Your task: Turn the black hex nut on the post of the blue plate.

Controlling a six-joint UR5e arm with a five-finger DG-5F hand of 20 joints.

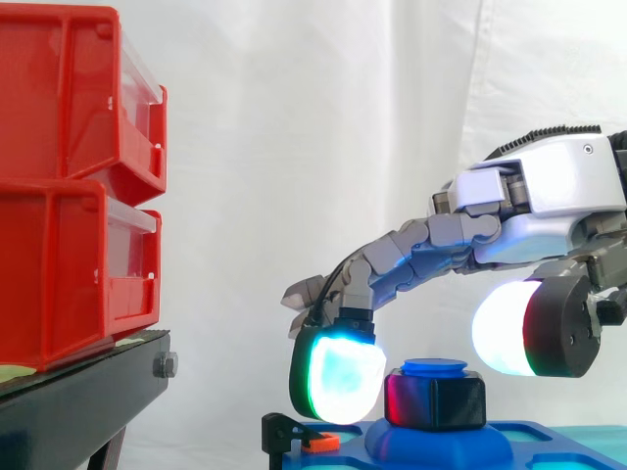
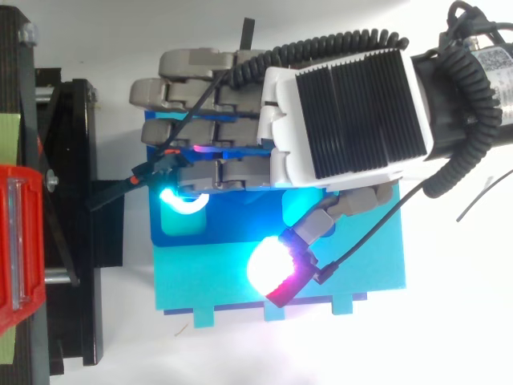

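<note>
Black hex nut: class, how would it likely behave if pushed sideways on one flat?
The black hex nut sits on a post, so it would probably turn rather than slide or tip. Its flat sides likely give grip. It looks rigid.

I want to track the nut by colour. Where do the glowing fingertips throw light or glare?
Side view: the black nut shows a red sheen on its left face, next to a glowing pad of the hand; both pads wash out near white. Top view: one pad burns white, and cyan light spills onto the blue plate beneath the fingers.
</note>
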